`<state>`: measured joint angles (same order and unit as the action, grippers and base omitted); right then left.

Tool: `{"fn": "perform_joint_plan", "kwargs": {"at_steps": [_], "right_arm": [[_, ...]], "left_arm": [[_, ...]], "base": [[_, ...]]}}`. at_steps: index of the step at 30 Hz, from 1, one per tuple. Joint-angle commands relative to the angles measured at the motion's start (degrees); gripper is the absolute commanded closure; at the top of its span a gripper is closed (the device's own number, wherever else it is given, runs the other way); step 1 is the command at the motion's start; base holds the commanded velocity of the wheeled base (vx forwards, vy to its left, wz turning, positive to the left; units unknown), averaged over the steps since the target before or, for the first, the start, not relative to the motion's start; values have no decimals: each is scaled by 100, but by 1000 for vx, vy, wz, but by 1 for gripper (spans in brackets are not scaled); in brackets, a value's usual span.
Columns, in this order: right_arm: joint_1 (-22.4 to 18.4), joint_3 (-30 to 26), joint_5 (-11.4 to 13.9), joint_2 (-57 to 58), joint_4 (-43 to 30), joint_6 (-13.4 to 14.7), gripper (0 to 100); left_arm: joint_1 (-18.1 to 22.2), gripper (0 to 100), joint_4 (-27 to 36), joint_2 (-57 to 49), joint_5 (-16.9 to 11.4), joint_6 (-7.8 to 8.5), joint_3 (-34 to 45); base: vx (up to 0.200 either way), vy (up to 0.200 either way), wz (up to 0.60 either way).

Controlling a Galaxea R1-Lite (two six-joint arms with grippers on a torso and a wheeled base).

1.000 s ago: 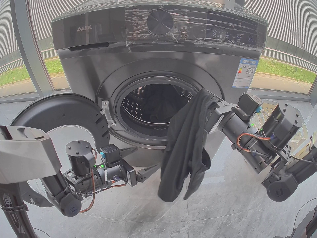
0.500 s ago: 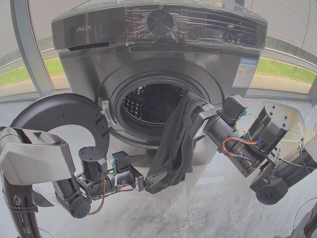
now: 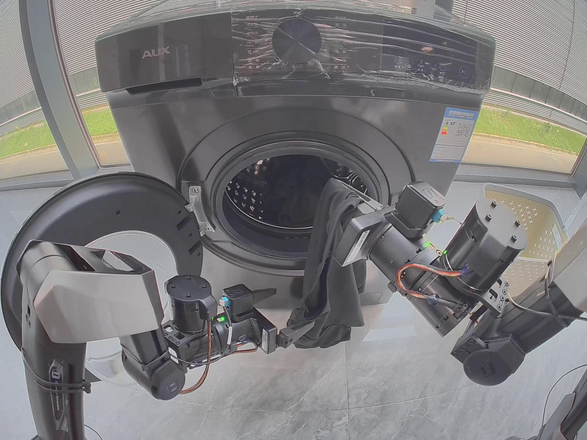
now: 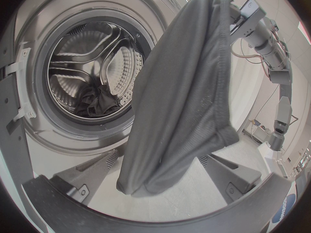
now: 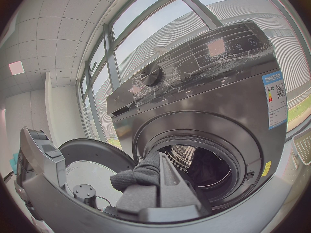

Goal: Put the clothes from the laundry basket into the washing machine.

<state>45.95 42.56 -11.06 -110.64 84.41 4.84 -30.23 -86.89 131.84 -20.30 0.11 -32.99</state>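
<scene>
Pinches the black garment [image 3: 330, 264] in the right gripper [image 3: 345, 198] at the washing machine [image 3: 153, 135] mouth, left gripper [image 3: 292, 310] spread around the dangling hem, likely to tuck it in.

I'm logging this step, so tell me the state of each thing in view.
washing machine door: open.
drum: one dark garment lying inside.
black garment: hanging before the opening, not yet inside.
right gripper: shut on the black garment.
left gripper: open around its lower end.
</scene>
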Motion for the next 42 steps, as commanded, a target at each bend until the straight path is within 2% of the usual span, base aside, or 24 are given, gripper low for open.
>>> {"fn": "perform_joint_plan", "kwargs": {"at_steps": [1,6,15,19,22,23,29,35,37,42], "right_arm": [[143,-11,7,25,14,-1,100],[292,-55,16,34,49,-1,100],[406,-63,16,25,85,8,100],[424,-107,16,43,93,8,100],[424,-116,16,43,111,17,100],[415,-116,7,43,111,26,100],[248,-55,7,-10,93,52,100],[-323,227,-2,-265,41,61,100],[-464,297,7,-370,41,52,100],[-517,271,7,-476,93,61,100]], "left_arm": [[53,0,-12,465,35,-11,-586],[114,0,-3,676,8,-90,-1043],[123,0,-3,1133,43,-90,-1553],[167,0,-3,1467,307,-99,-1992],[176,0,-3,1590,360,-90,-2150],[176,100,-3,1599,360,-90,-2168],[176,100,-21,1485,351,-64,-2027],[105,100,-21,448,237,-90,-1078],[70,100,-21,-71,70,-90,-516],[53,100,-21,-1011,-317,-90,425]], "base": [[0,0,0],[0,0,0],[0,0,0],[0,0,0],[0,0,0],[0,0,0],[0,0,0],[0,0,0],[0,0,0],[0,0,0]]}}
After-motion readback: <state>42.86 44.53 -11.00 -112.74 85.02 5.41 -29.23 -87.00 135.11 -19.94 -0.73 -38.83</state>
